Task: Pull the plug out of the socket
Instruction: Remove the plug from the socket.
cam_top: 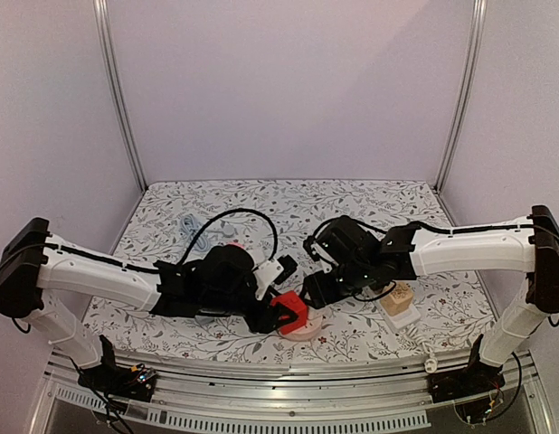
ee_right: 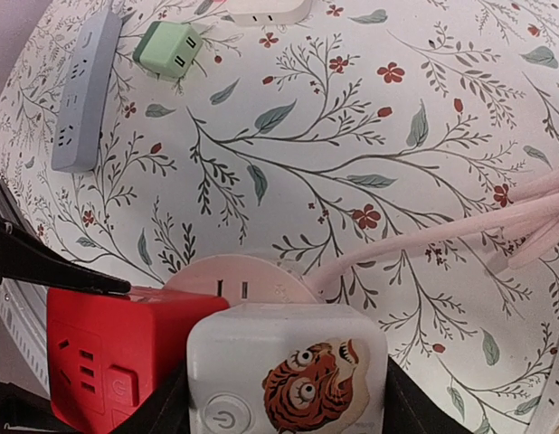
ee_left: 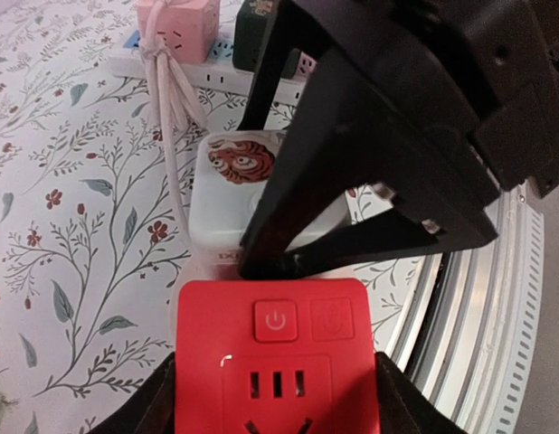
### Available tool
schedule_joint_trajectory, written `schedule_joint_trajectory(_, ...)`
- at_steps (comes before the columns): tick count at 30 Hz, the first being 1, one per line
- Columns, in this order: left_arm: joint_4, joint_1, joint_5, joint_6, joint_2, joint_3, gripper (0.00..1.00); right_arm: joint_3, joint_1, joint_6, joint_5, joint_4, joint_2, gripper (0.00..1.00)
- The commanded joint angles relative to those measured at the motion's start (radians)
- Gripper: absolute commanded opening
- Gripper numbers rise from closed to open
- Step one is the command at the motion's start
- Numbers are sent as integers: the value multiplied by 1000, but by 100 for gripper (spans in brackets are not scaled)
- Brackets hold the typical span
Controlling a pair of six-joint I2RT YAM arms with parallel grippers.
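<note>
Evidently both arms meet over one cluster on the floral table (ee_right: 370, 99), so the pull should be a straight parting. One pincer anchors while the other draws away along the pin axis, with no twisting. The pink cables (ee_right: 533, 212) off to the right pincer's side should stay slack.

The red cube (ee_left: 275, 353) sits inside the left pincer (ee_left: 278, 396). Both fingers (ee_left: 148, 411) lie flat against its sides, clamped at the cube's width. Just ahead of that pincer is the white tiger cube (ee_right: 288, 362). The right pincer (ee_right: 284, 402) grips it the same way, jaws on opposite faces. The round socket (ee_right: 252, 276) lies beneath and just beyond the right pincer, its slots showing.

I cannot tell which cube is the plug. They may be joined side to side, or each seated on the round socket.
</note>
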Motion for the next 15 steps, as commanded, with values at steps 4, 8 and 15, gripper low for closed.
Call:
schedule_joint_trajectory(4, -32, -26, 29, 13, 35, 19, 39, 12, 1, 0, -60, 80, -48, 26)
schedule_joint_trajectory(8, -41, -27, 33, 12, 45, 18, 33, 12, 17, -6, -14, 70, -52, 24)
schedule_joint_trajectory(15, -46, -27, 43, 5, 66, 19, 29, 39, 90, -60, 164, 8, -56, 24)
